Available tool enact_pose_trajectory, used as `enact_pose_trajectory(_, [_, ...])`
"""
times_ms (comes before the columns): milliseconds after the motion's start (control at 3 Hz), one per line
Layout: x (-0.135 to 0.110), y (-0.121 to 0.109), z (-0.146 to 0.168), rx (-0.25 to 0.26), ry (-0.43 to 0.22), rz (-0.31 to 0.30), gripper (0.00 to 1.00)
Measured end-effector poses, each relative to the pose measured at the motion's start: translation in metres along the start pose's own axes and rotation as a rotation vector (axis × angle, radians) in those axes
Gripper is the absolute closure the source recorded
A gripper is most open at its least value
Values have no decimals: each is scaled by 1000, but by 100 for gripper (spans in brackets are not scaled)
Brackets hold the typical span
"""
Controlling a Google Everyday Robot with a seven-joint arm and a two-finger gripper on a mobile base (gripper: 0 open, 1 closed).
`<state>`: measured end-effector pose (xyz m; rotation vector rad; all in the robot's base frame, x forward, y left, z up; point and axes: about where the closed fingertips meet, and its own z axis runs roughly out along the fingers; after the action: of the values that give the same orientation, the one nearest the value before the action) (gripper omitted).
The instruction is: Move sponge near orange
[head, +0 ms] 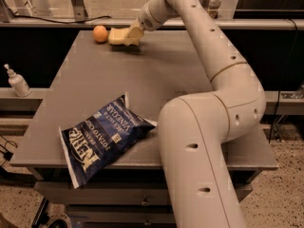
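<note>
The orange (pixel 100 33) sits at the far left part of the grey table (pixel 156 84). The pale yellow sponge (pixel 117 36) is held just above the table, just right of the orange, a small gap apart. My gripper (pixel 131 35) is at the sponge's right end, reaching in from the right with its pale fingers around that end. The arm stretches from the lower right across the table to the far edge.
A blue chip bag (pixel 100 137) lies at the table's near left, overhanging the front edge. A white pump bottle (pixel 17 81) stands on a lower shelf to the left. Metal frame legs (pixel 76 1) stand behind the table's far edge.
</note>
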<state>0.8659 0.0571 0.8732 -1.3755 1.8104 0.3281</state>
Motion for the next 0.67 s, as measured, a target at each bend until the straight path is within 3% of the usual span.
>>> enact_pose_trajectory(333, [-1, 5, 8, -17, 21, -10, 82])
enact_pose_trajectory(667, [1, 6, 11, -26, 31, -10, 58])
